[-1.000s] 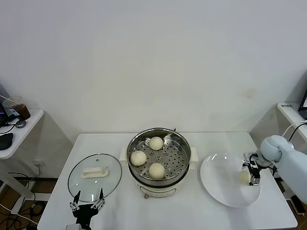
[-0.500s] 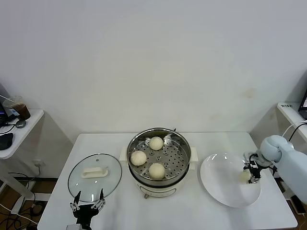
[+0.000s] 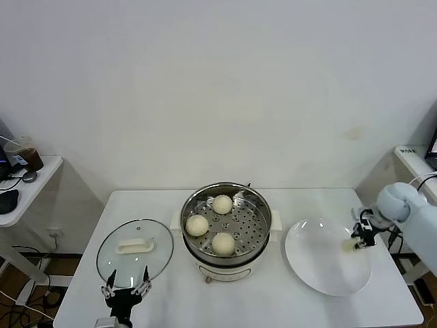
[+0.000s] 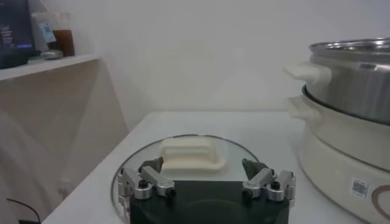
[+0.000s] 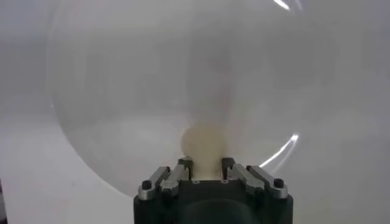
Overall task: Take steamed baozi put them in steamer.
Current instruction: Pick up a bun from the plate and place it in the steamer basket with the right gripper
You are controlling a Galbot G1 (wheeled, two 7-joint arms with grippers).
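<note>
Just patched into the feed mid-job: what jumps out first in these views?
The shiny steamer at the table's centre draws the eye, with three steamed baozi on its perforated floor. To its right, over the white plate, the right gripper is shut on the fourth bun. On the left lies the glass lid, with the left gripper open at the table's near edge beside it.

Right hand (image 3: 356, 241) at right edge of frame, fingers closed on a bun (image 3: 351, 244); left hand (image 3: 125, 283) parked bottom left, fingers spread.
</note>
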